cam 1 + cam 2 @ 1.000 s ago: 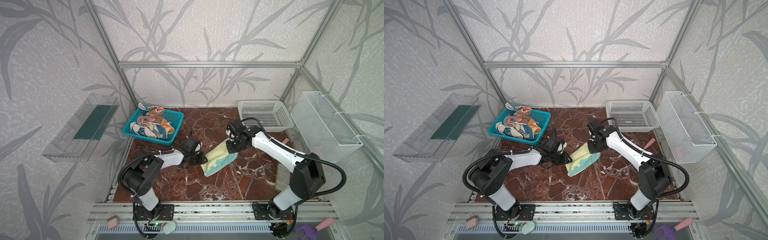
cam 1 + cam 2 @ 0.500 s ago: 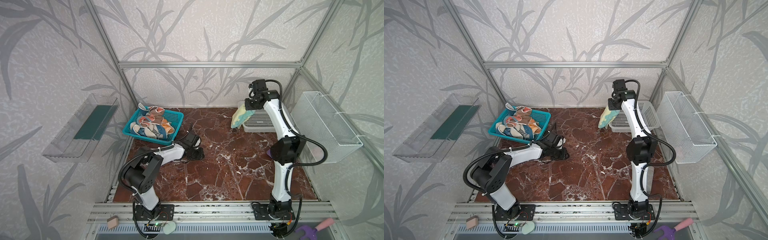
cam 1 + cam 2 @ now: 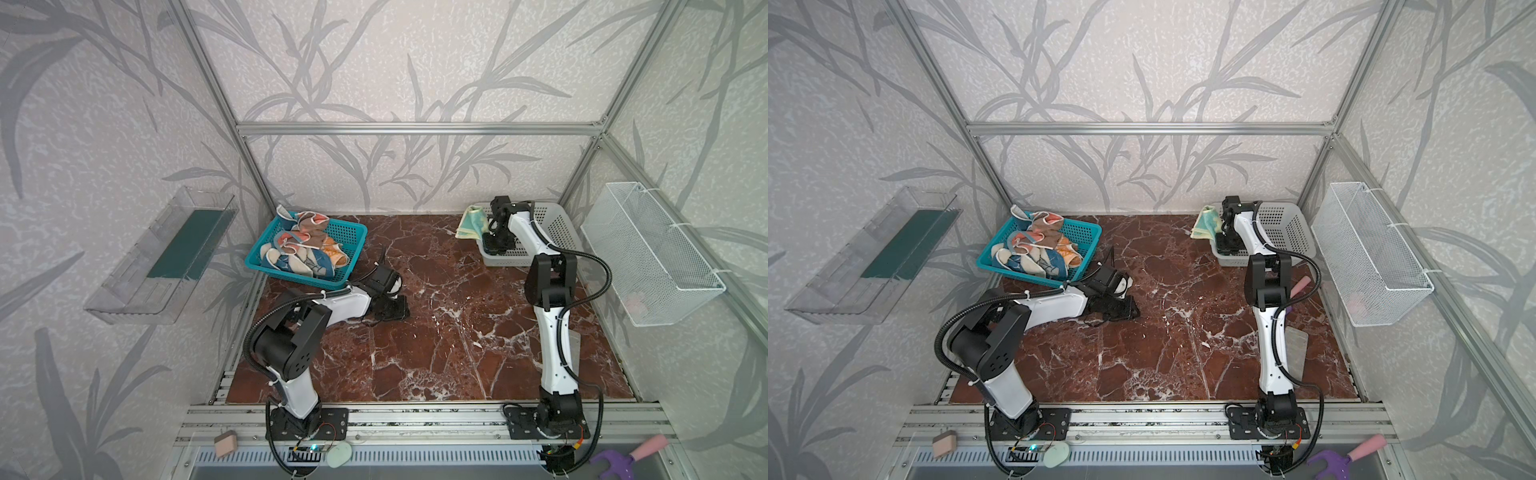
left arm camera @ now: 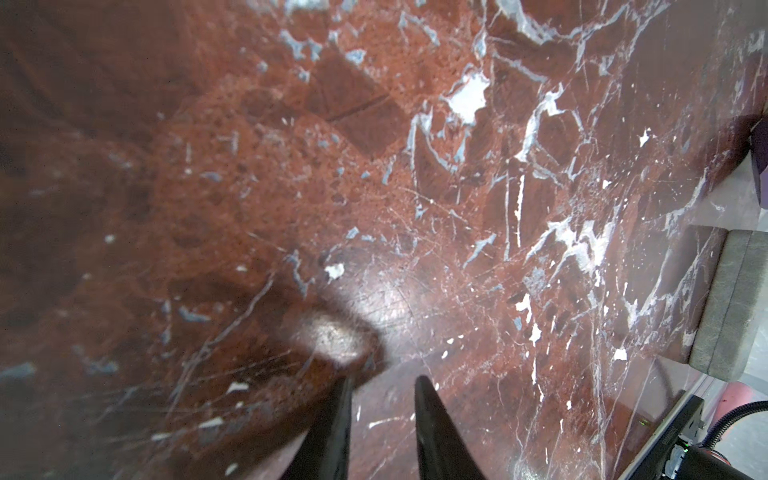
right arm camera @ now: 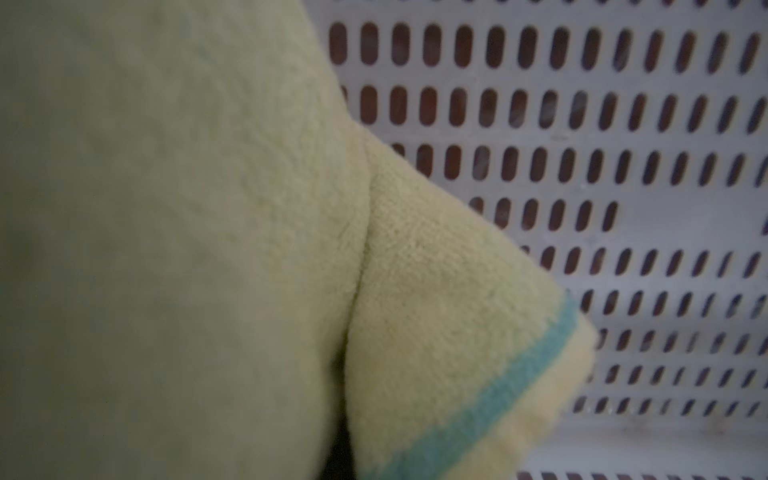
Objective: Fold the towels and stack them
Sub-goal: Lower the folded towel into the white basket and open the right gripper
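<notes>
Two grippers: the right gripper (image 3: 488, 232) pinches a yellow towel (image 3: 471, 222) over the white basket (image 3: 557, 232) in the tabletop's (image 3: 436, 332) far right corner; the left gripper (image 4: 382, 386) has its fingers (image 4: 432, 424) narrowly apart, empty.

Yellow towel (image 3: 471, 223) aloft, others (image 3: 301, 249) heaped

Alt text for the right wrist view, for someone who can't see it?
A pale yellow towel with a teal stripe near its edge fills most of the frame, close to the lens. Behind it is the slotted white basket.

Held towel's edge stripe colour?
Teal-blue, on the pale yellow terry towel; clearest in right wrist view.
</notes>
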Tool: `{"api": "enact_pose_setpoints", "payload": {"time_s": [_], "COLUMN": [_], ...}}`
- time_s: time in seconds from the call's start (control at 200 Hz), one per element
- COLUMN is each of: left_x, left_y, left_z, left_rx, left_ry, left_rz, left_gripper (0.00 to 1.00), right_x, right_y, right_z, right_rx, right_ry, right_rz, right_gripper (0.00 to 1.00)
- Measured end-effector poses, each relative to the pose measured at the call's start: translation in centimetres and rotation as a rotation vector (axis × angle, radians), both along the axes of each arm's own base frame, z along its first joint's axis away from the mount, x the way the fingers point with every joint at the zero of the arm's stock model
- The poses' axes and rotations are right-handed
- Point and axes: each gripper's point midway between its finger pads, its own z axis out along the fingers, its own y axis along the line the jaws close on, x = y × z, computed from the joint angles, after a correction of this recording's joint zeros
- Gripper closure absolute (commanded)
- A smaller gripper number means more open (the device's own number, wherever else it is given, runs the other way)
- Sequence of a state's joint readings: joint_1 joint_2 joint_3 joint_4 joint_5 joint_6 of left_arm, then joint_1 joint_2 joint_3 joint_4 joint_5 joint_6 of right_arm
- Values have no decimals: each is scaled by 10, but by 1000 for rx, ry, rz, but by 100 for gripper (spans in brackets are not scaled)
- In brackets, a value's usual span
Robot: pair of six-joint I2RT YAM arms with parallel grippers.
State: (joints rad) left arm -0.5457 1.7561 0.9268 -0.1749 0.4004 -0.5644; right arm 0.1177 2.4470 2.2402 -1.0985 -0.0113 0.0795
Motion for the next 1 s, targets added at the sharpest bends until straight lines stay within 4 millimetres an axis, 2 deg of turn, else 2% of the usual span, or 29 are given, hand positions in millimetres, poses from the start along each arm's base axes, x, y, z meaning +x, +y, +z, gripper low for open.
{"api": "enact_pose_setpoints", "payload": {"time_s": [0.21,0.33,0.39,0.525,0.785,0.915,1.0], "left_x": [0,0,-1,-1,-2,0,3], "left_y": [-3,-3,-2,-1,-1,-2,-4], "left_z": [0,0,0,0,1,1,0], "left_rx": [-14,-10,-6,1,3,9,14], "left_ry": [2,1,3,9,18,26,32], "left_rz": [-5,-15,-18,-18,-14,-13,-15], "left_gripper": [71,71,71,71,71,71,71], "right_x": [-45,-56,-57,-51,-26,-18,-6], "right_y": [70,105,113,106,80,64,50], "right_z": [35,45,46,54,92,94,90], "right_rx": [55,85,88,82,65,56,69], "right_ry": [-56,-85,-92,-112,-203,-209,-213], "right_rz": [97,154,172,199,272,289,274], "right_gripper": [100,100,100,100,100,100,100]}}
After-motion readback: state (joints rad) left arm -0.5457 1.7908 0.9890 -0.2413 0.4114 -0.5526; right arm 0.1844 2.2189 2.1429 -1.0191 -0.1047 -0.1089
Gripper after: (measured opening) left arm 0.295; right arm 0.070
